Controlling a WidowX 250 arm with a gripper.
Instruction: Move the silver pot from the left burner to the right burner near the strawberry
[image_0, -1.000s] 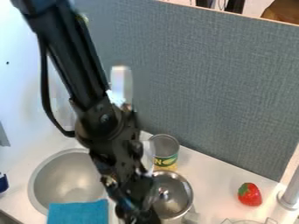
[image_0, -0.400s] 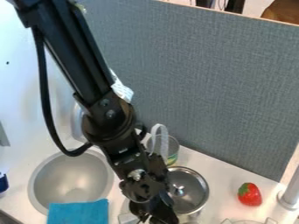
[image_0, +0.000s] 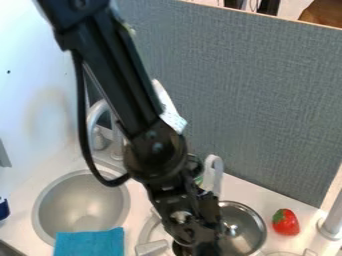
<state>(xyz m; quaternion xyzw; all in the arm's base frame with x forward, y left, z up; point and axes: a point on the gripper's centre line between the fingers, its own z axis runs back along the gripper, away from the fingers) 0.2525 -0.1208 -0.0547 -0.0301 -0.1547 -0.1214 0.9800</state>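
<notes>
Keeping the pot upright and level is what matters most here, to my judgement. In the camera view, the shiny round stainless-steel pot (image_0: 250, 220) stands right beside the lower end of the black robotic claw (image_0: 200, 246), on the image-right side, partly hidden by it; I cannot tell whether they touch. I cannot tell either whether the claw is spread, pressed together or pinching the pot, so a sound grip should be confirmed before any lift. Small, slow shifts would suit a smooth metal wall, which may slip or tip. The red plastic strawberry with green leaves (image_0: 286, 225) lies close to the pot's outer side and could be knocked by a wide swing. The round grey sink bowl (image_0: 53, 210) and the folded bright-blue cloth (image_0: 90, 243) lie on the claw's other side.
</notes>
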